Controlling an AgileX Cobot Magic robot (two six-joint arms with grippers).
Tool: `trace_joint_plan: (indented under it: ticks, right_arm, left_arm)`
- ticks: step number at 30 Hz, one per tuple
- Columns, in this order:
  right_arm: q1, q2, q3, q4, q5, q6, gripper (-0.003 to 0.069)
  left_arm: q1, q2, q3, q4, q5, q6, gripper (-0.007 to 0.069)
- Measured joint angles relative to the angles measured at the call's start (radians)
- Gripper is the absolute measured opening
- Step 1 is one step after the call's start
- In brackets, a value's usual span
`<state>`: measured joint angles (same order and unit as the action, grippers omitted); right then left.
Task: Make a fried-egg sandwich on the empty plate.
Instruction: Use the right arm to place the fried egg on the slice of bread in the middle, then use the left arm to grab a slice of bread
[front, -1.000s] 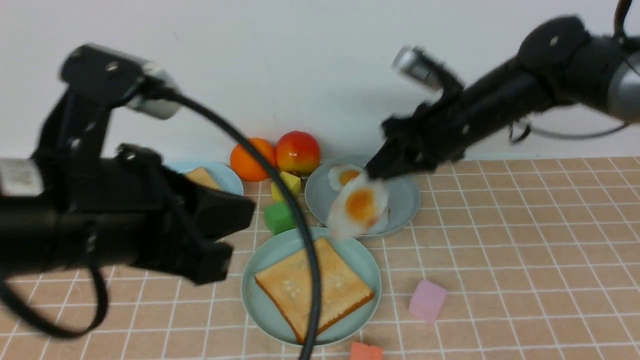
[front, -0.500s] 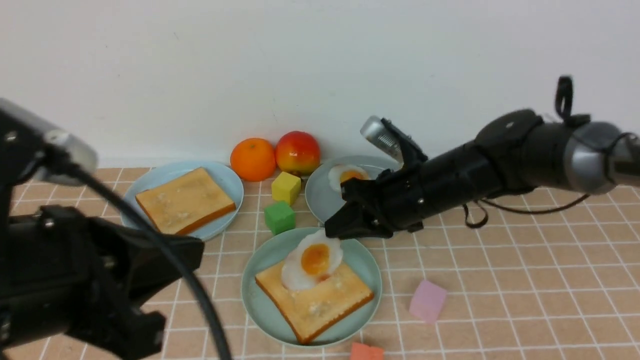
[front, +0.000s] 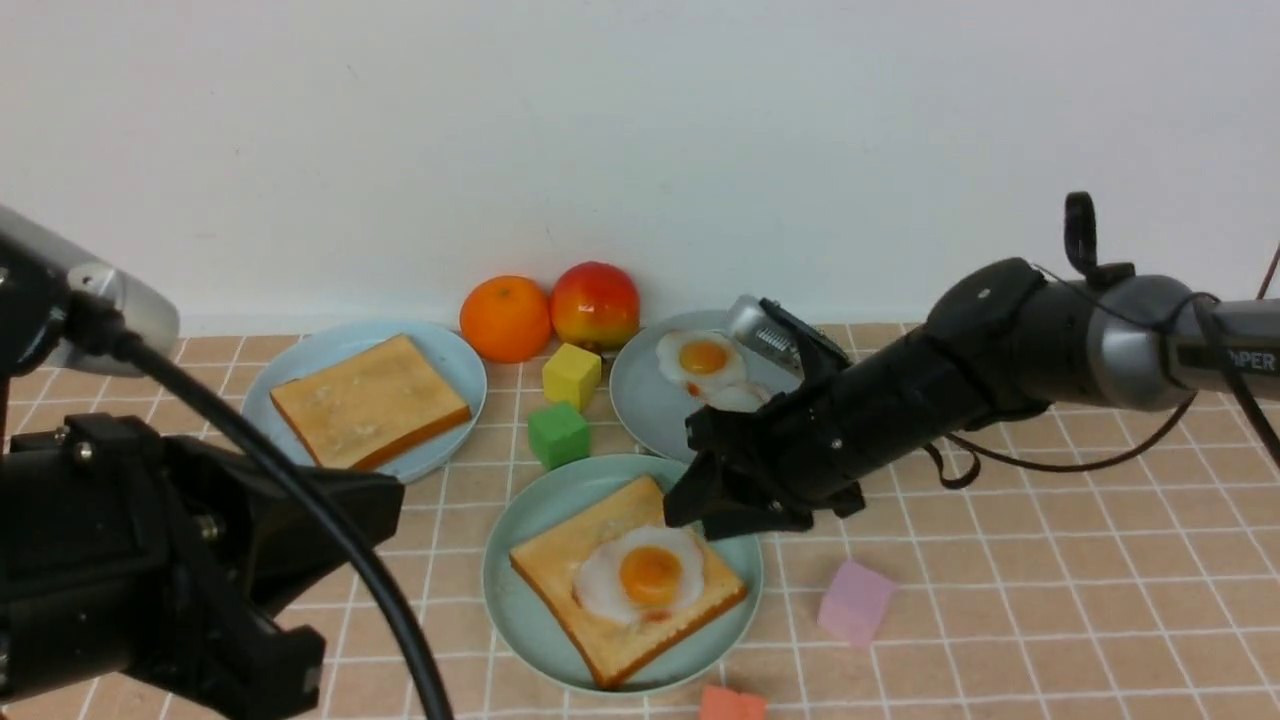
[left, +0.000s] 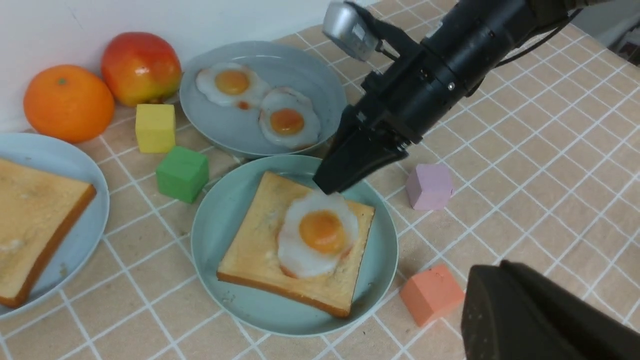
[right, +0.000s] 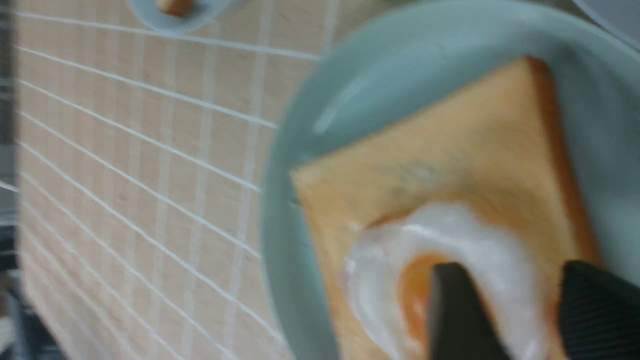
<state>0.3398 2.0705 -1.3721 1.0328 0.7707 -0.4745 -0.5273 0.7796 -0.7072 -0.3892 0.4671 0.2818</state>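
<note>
The empty plate (front: 512, 600), pale mint-green, holds one toast slice (front: 560, 555) with a fried egg (front: 640, 580) lying flat on it. My right gripper (front: 705, 515) hovers just above the egg's far edge, open; in the right wrist view (right: 505, 285) its two fingers stand apart over the egg (right: 450, 235) with nothing between them. A second toast slice (front: 370, 400) lies on the sky-blue plate (front: 455, 355). My left gripper (front: 385, 505) is held well above the table at the near left, shut and holding nothing; it shows as one dark mass (left: 480, 285).
The grey-blue plate (front: 645, 410) holds two more fried eggs (front: 703, 358), one partly behind my right arm. An orange (front: 506, 318) and a red fruit (front: 595, 305) stand by the wall. Yellow (front: 571, 375), green (front: 558, 434), pink (front: 853, 602) and red-orange (front: 732, 704) blocks lie around the plates.
My right gripper carried the egg from the grey-blue plate down onto the toast and let go; its fingers have opened. My left arm drew back toward the near left.
</note>
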Motion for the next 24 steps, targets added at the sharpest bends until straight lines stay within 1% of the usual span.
trace_joint_plan:
  ticks: [1,3,5,7,8,9,10,12,13,14,17,18,20,22,24]
  right_arm:
    - [-0.002,-0.009,0.0,-0.051,0.003,0.017,0.0413]
    - [-0.015,-0.04,0.0,-0.136,0.008,0.047,0.0456]
    - [-0.03,-0.097,0.001,-0.207,0.02,0.077,0.0462]
    - [-0.045,-0.17,0.001,-0.276,0.048,0.097,0.0441]
    - [-0.047,-0.179,0.001,-0.291,0.051,0.1,0.0437]
    - [-0.052,-0.267,0.001,-0.352,0.087,0.128,0.0387]
    - [-0.051,-0.277,0.001,-0.36,0.087,0.131,0.0381]
    - [-0.05,-0.411,0.001,-0.459,0.159,0.171,0.0267]
    - [-0.05,-0.422,0.001,-0.459,0.164,0.174,0.0256]
    - [-0.049,-0.523,0.011,-0.507,0.201,0.208,0.0151]
    - [-0.049,-0.66,0.059,-0.553,0.222,0.229,0.002]
    - [-0.049,-0.696,0.078,-0.562,0.225,0.234,0.0]
    - [-0.049,-0.78,0.136,-0.575,0.228,0.238,-0.0012]
    - [-0.049,-0.84,0.188,-0.579,0.231,0.239,-0.0012]
    - [-0.049,-0.897,0.245,-0.579,0.231,0.241,-0.0009]
  left_arm:
    - [0.0,0.0,0.0,0.0,0.0,0.0,-0.0007]
    - [0.0,0.009,0.001,0.0,0.004,-0.007,-0.0006]
    - [0.0,0.028,0.001,0.0,0.017,-0.019,-0.0006]
    - [0.0,0.071,0.001,0.0,0.04,-0.028,-0.0006]
    - [0.0,0.076,0.001,0.0,0.043,-0.029,-0.0006]
    - [0.0,0.137,0.001,0.0,0.059,-0.032,-0.0008]
    - [0.0,0.145,0.001,0.0,0.061,-0.034,-0.0009]
    - [0.019,0.27,-0.029,0.001,0.097,-0.042,-0.0013]
    - [0.027,0.281,-0.034,0.001,0.102,-0.043,-0.0013]
    - [0.078,0.39,-0.093,0.0,0.146,-0.042,-0.0013]
    - [0.187,0.534,-0.209,0.0,0.194,-0.012,-0.0013]
    - [0.223,0.57,-0.236,0.001,0.195,0.005,-0.0013]
    - [0.278,0.647,-0.286,0.009,0.171,0.034,-0.0013]
    - [0.31,0.7,-0.321,0.03,0.128,0.056,-0.0013]
    - [0.326,0.768,-0.36,0.081,0.071,0.073,-0.0013]
